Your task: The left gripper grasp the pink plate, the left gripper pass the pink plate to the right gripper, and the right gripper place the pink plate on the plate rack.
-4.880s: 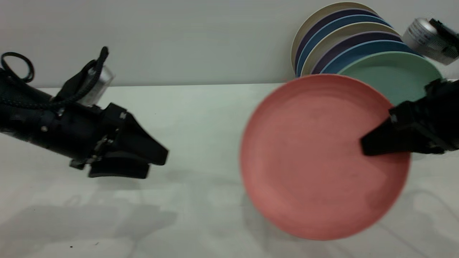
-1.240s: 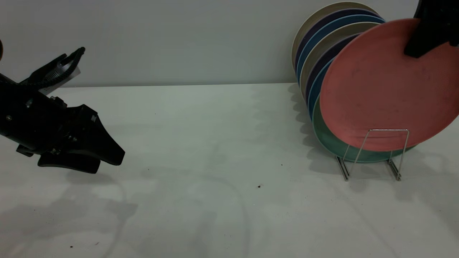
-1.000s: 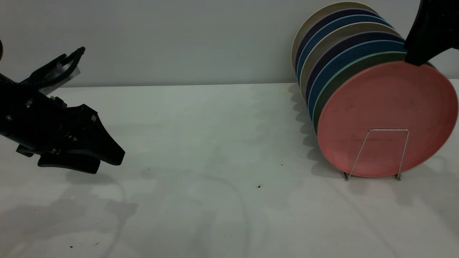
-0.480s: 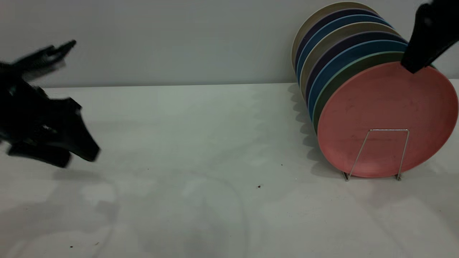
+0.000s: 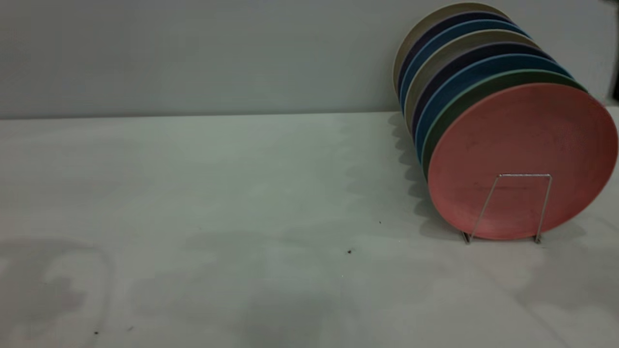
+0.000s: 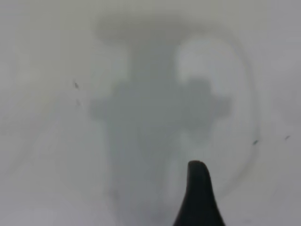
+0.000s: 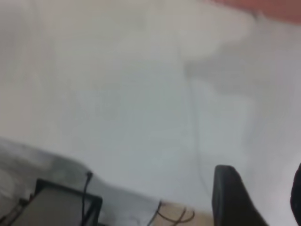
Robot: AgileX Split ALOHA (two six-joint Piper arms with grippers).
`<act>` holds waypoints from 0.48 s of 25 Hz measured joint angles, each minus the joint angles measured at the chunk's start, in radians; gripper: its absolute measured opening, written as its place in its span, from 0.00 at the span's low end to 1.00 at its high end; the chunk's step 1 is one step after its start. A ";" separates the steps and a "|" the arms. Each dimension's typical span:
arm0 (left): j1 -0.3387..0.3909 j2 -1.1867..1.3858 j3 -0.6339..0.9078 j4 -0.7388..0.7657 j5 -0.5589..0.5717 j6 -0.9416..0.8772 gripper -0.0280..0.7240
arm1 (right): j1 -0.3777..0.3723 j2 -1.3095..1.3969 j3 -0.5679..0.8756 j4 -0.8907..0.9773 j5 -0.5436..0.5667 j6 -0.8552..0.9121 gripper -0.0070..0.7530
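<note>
At the table's far right edge, pink plate upright on the plate rack, frontmost of the stack, free of both arms; right gripper jaws apart, left gripper unreadable; task seemingly finished.

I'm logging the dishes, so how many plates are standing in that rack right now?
8, all upright in one row in the plate rack at the table's right: the pink plate in front, green, then two blue, two purple and two beige behind. More may be hidden.
</note>
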 joint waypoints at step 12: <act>0.000 -0.653 0.262 -0.126 0.139 0.067 0.79 | 0.000 -0.650 0.360 0.016 0.040 -0.036 0.49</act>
